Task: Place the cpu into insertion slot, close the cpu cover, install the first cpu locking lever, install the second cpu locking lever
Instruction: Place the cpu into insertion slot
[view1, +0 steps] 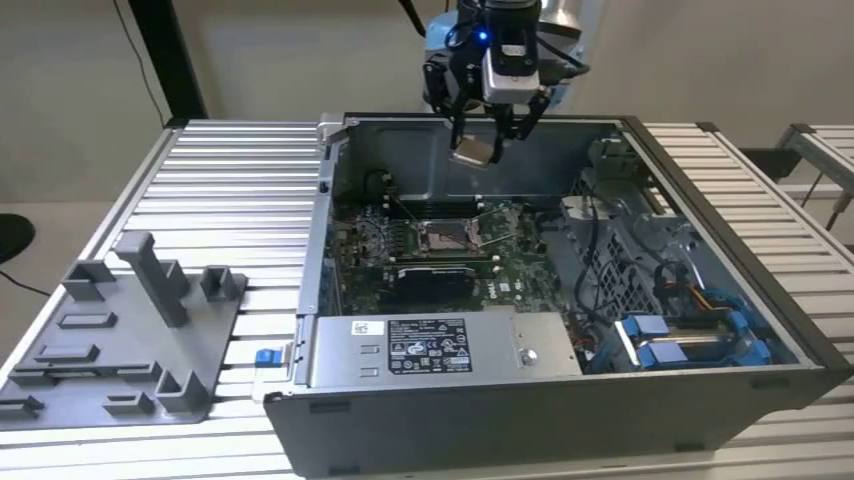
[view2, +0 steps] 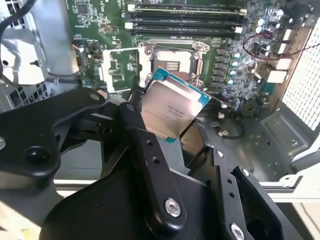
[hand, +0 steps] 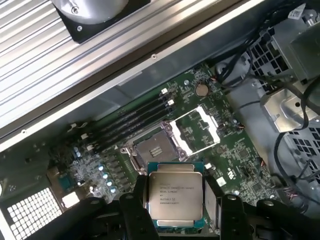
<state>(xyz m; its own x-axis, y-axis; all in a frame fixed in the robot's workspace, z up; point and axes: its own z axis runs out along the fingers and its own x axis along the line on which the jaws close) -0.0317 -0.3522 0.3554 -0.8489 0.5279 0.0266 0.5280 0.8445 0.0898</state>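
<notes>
- One gripper (view1: 478, 143) clasps the cpu (view1: 473, 153) by its edges, well above the insertion slot (view1: 445, 236) — cpu cover (hand: 198, 126) open.
- Risk: the chip hangs tilted — lowered skewed, it could bend the slot's pins.

1. The exterior view sits high up and a bit far off — it looks down into the open computer case (view1: 534, 420) on the table (view1: 227, 180).
2. Both wrist views ride on the arm and look down at the green board (view2: 100, 15) (hand: 245, 155) from much nearer.
3. All three share the insertion slot (view1: 441, 236) (view2: 172, 62) (hand: 152, 148); both wrist views see the cpu (view2: 172, 110) (hand: 175, 195) up close.
</notes>
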